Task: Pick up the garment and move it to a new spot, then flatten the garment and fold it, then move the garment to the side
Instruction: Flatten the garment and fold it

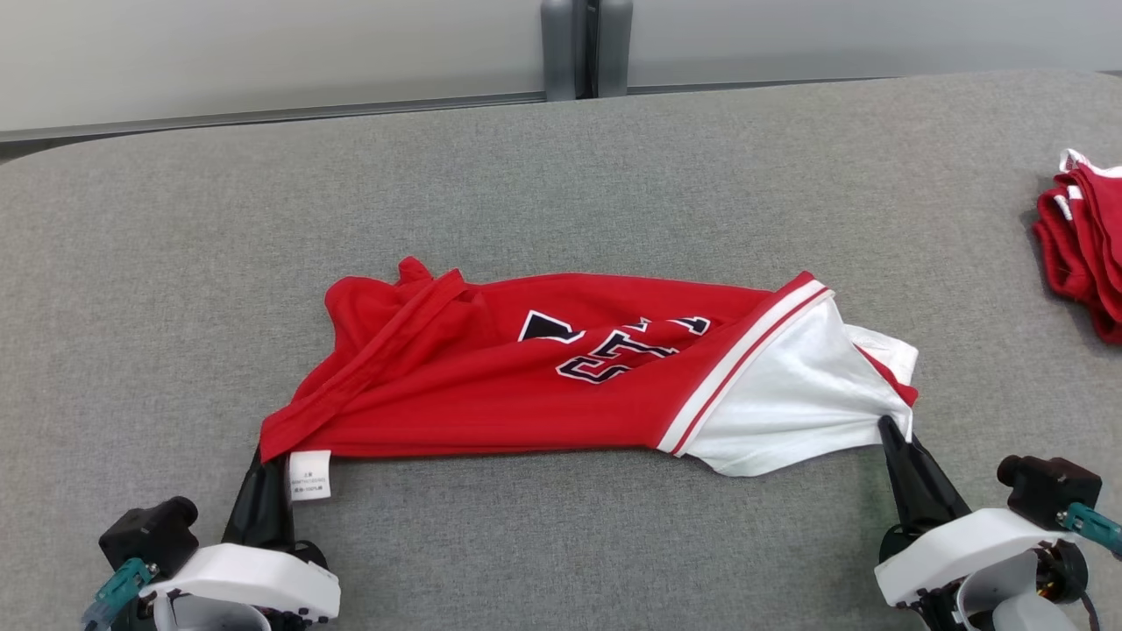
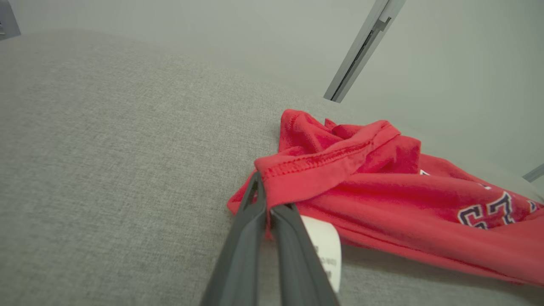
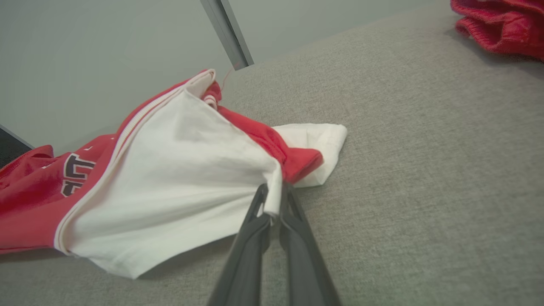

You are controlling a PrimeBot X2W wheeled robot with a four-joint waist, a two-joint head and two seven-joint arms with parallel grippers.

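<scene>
I see the red-and-white jersey [image 1: 543, 377] lying rumpled across the middle of the grey table [image 1: 614, 175]. My left gripper [image 1: 266, 457] pinches its red corner by the label [image 1: 310, 475]; my right gripper [image 1: 887, 428] pinches its white end. At far right sits what may be more red clothing [image 1: 1082, 245].

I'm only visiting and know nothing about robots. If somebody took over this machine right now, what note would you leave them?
Left tool: shut on the red corner of the garment, beside its white label.
Right tool: shut on the garment's white end.
Garment: stretched between both tools on the grey table, bunched and wrinkled. A pile of red clothes lies far right.
Done: both ends gripped.
Left: flatten, fold, move aside.
</scene>
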